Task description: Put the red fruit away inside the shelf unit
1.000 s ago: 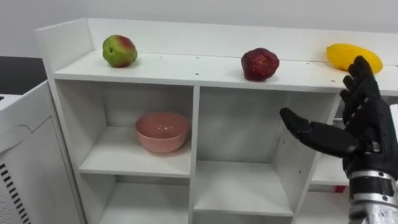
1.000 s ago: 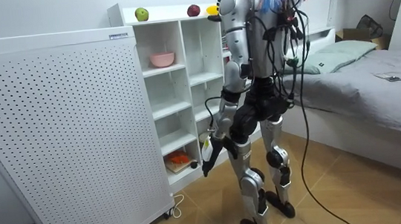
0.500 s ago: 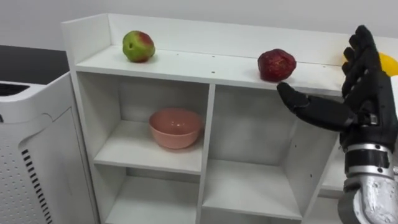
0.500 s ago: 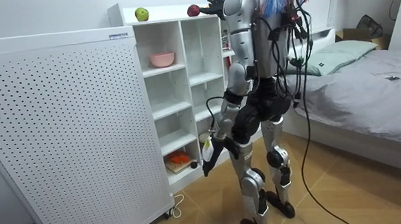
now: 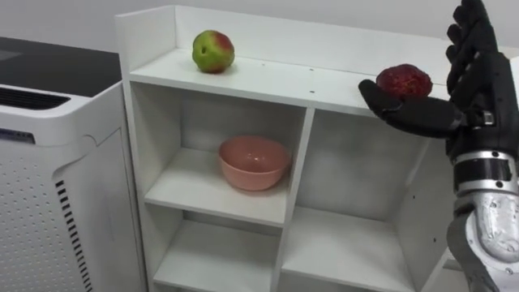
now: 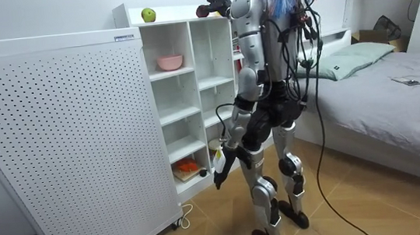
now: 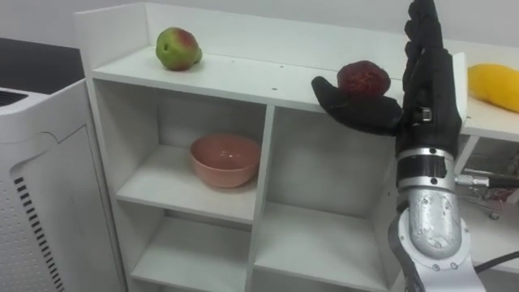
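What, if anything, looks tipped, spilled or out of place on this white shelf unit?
Nothing stands out. The apple, dark red fruit and yellow fruit rest apart on the shelf unit's top, the pink bowl sits upright in its compartment, and the open right hand hovers by the red fruit.

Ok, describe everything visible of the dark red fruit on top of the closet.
The dark red fruit is roundish, with dull, slightly lumpy skin, and looks whole. It sits on the closet's white top board, a green-red apple far to its left, a yellow fruit to its right. The open right hand is by it, thumb across its lower front, fingers upright at its right; contact cannot be told.
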Controlling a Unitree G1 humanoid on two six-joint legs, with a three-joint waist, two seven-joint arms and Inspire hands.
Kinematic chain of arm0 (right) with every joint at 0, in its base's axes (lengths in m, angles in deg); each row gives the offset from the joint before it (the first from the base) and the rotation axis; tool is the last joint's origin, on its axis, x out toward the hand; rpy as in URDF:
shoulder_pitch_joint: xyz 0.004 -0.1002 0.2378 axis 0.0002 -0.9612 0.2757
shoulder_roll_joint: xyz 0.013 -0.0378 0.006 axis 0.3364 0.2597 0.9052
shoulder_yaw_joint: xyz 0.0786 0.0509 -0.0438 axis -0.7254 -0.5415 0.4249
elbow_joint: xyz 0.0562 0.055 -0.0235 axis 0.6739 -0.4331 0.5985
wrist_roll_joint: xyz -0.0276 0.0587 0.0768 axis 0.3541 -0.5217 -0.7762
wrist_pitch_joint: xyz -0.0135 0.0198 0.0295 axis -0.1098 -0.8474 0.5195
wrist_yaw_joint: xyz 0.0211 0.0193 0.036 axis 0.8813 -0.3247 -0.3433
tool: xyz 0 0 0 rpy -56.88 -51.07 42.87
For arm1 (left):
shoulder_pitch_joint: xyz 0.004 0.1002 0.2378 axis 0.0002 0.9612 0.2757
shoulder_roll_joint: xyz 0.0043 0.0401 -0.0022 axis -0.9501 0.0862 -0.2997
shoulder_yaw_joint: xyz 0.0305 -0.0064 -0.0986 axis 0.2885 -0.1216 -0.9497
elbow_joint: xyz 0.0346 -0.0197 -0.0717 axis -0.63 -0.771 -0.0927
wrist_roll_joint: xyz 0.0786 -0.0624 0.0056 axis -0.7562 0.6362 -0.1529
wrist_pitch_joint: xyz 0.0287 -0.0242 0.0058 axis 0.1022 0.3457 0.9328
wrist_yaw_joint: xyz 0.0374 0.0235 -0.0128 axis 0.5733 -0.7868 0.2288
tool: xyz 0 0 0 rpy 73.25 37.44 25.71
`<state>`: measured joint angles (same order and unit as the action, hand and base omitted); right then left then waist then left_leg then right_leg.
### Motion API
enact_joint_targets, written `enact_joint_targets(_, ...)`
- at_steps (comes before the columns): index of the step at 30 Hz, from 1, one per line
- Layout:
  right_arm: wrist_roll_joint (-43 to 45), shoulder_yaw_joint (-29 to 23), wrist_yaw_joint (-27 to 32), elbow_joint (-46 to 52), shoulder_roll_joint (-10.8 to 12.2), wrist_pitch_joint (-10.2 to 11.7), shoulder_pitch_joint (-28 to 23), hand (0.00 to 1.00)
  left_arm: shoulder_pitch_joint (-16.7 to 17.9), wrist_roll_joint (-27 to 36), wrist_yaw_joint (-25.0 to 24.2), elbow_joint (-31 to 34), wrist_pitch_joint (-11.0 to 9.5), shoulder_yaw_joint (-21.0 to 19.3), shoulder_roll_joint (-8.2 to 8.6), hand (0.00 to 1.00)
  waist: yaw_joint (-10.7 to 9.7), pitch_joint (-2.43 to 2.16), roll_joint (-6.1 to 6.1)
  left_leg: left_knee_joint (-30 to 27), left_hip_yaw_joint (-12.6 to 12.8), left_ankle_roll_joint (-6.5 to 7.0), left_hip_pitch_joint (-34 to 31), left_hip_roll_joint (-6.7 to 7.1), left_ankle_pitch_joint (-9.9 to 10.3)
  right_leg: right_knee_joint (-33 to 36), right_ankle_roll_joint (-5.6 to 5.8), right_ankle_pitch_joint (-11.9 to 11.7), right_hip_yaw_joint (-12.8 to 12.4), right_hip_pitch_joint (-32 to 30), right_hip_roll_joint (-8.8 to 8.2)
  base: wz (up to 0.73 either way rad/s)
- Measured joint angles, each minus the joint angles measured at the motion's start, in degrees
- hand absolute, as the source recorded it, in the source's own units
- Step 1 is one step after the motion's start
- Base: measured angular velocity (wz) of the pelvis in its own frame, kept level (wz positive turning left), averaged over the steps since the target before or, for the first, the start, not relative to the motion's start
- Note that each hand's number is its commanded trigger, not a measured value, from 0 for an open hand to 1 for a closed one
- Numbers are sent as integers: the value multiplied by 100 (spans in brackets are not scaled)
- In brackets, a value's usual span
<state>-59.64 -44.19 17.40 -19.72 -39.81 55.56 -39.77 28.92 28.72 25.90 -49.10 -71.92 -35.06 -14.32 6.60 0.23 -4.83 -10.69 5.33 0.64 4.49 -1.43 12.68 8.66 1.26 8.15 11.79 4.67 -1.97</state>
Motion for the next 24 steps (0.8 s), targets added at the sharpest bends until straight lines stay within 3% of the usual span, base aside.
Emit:
enact_joint_targets(7,-169,140,-152,-254,-219,-143,3,0,-1,0,-71,28,103,11,-11,0,3,7,-28,-58,4,5,-43,-2,-7,4,0,0,-32,9,-1,0)
enact_joint_targets(19,-254,206,-294,-637,-240,-284,16,0,-7,107,-97,40,117,29,-39,0,-22,6,-48,-65,-67,5,-29,8,-8,1,0,0,35,31,-7,2)
enact_joint_targets(20,-302,201,-296,-665,-243,-279,29,28,-2,109,-79,35,117,30,-38,0,-17,7,-50,-64,-70,6,-20,8,-8,1,0,0,56,40,-9,6)
enact_joint_targets(21,-341,201,-312,-670,-245,-282,33,84,-2,110,-75,31,119,30,-38,0,-17,7,-50,-64,-71,6,-18,7,-8,1,0,0,64,42,-9,0)
enact_joint_targets(22,-409,203,-332,-676,-244,-282,32,100,-1,111,-68,31,119,30,-38,0,-16,9,-52,-64,-71,6,-15,6,-9,1,0,0,79,47,-10,0)
enact_joint_targets(24,-427,203,-334,-690,-245,-282,32,100,0,111,-67,31,120,31,-37,0,-15,12,-51,-67,-71,6,-8,6,-10,1,0,0,81,56,-10,0)
